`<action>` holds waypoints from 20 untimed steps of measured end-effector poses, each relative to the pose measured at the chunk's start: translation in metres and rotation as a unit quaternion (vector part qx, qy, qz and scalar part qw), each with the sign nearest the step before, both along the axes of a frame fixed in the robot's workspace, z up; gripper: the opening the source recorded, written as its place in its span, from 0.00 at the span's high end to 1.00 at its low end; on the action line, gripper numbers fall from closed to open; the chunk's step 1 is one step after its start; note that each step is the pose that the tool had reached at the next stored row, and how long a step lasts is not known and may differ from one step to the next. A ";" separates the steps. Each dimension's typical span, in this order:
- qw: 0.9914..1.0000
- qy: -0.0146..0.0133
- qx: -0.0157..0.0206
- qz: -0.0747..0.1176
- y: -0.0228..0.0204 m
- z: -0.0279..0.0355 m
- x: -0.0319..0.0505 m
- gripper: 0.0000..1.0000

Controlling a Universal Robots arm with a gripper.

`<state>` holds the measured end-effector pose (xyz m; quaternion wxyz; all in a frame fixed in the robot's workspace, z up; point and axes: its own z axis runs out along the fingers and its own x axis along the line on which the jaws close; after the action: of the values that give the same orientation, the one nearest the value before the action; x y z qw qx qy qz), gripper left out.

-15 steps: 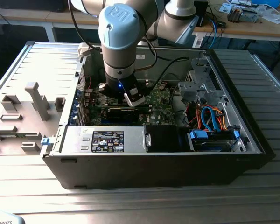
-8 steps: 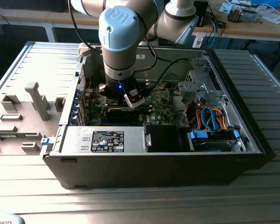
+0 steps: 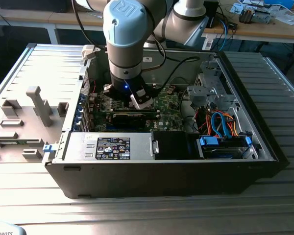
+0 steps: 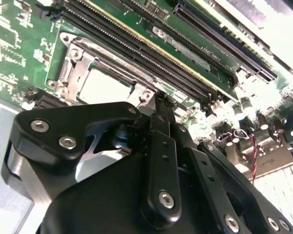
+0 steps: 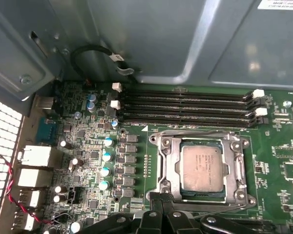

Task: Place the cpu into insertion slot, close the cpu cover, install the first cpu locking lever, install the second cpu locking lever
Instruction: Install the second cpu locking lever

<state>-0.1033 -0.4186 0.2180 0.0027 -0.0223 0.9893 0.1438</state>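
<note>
Four memory slots (image 5: 185, 105) beside cpu (image 5: 201, 168) | tool (image 5: 161, 201) clenched at cpu cover (image 5: 168, 163) edge

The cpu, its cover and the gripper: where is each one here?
cpu (image 5: 201, 168): first wrist view, middle of its metal top.
cpu cover (image 5: 168, 161): first wrist view, side bar of the frame.
gripper (image 5: 161, 207): first wrist view, between the fingertips.

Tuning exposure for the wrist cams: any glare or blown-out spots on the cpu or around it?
In the second wrist view the cpu top is washed out near white by glare, and the gripper body sits large and dark before it. In the first wrist view the cpu is evenly lit with grey detail readable; the cpu cover shows mild sheen.
</note>
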 end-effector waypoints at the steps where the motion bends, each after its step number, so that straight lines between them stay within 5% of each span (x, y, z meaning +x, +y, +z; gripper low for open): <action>1: 1.000 0.000 0.000 0.000 -0.0003 0.0042 0.0007 0.89; 13: 1.000 0.000 0.000 0.000 -0.0011 0.0291 0.0040 0.89; 16: 1.000 0.000 0.000 0.000 -0.0011 0.0400 0.0043 0.89; 20: 1.000 0.000 0.000 0.000 -0.0015 0.0409 0.0102 0.89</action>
<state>-0.0931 -0.4201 0.2588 0.0026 -0.0223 0.9893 0.1438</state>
